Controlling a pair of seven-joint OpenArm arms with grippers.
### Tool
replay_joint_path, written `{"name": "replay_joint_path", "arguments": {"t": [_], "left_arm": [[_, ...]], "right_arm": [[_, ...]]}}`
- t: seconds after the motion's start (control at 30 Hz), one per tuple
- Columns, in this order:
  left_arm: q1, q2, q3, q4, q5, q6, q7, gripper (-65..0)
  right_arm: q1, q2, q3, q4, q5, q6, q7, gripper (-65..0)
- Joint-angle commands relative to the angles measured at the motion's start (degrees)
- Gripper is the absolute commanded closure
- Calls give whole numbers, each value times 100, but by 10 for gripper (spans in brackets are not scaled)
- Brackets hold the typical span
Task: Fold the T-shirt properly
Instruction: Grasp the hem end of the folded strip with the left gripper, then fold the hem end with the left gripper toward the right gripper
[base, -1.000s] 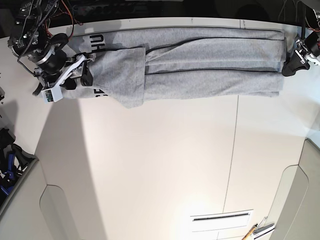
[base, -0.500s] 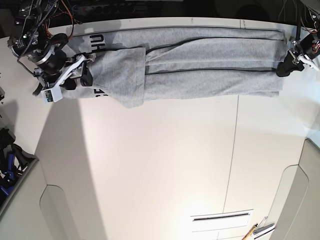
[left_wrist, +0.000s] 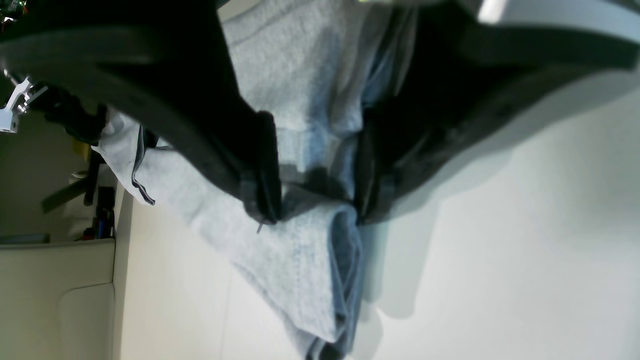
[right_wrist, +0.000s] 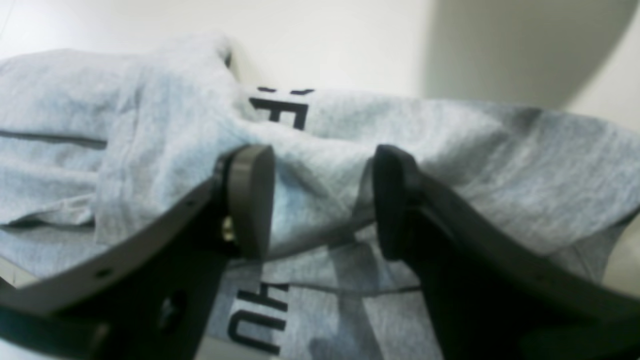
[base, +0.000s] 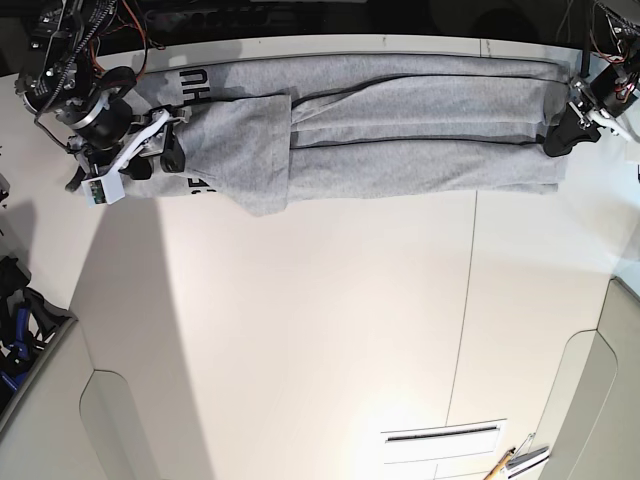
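Heather-grey T-shirt lies folded into a long band along the far edge of the white table, black lettering showing at one end. Left gripper and right gripper both spread, cloth bunched between fingers.

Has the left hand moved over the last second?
Yes. In the base view the left hand has crept inward along the T-shirt hem, away from the table's edge.

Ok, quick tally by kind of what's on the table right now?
T-shirt: 1
Arm tools at the shirt: 2 (left tool, right tool)
Small objects at the near table edge: cannot tell how many
Total clearly countable: 3
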Motion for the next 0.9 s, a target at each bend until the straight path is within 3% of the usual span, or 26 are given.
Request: {"name": "replay_joint_path", "arguments": {"t": [0.0, 0.1, 0.13, 0.3, 0.5, 0.63, 0.87], "left_arm": [[33, -66, 11, 22, 201, 64, 105, -185], [33, -63, 11, 22, 199, 64, -107, -11], [31, -66, 11, 22, 195, 64, -219, 0], [31, -63, 11, 199, -68, 64, -433, 0], [33, -35, 11, 1167, -763, 64, 256, 0], [98, 188, 11, 1825, -1373, 64, 699, 0], [452, 737, 251, 2400, -1380, 64, 717, 0]], "right_arm": [[28, 31, 22, 98, 90, 24, 111, -314], [26, 31, 22, 98, 90, 24, 111, -314], [26, 31, 22, 98, 90, 24, 111, -314], [28, 31, 22, 98, 90, 22, 111, -314], [26, 33, 39, 127, 66, 24, 107, -314], [26, 33, 195, 179, 68, 22, 98, -314], [28, 35, 763, 210, 76, 24, 66, -314]]}}
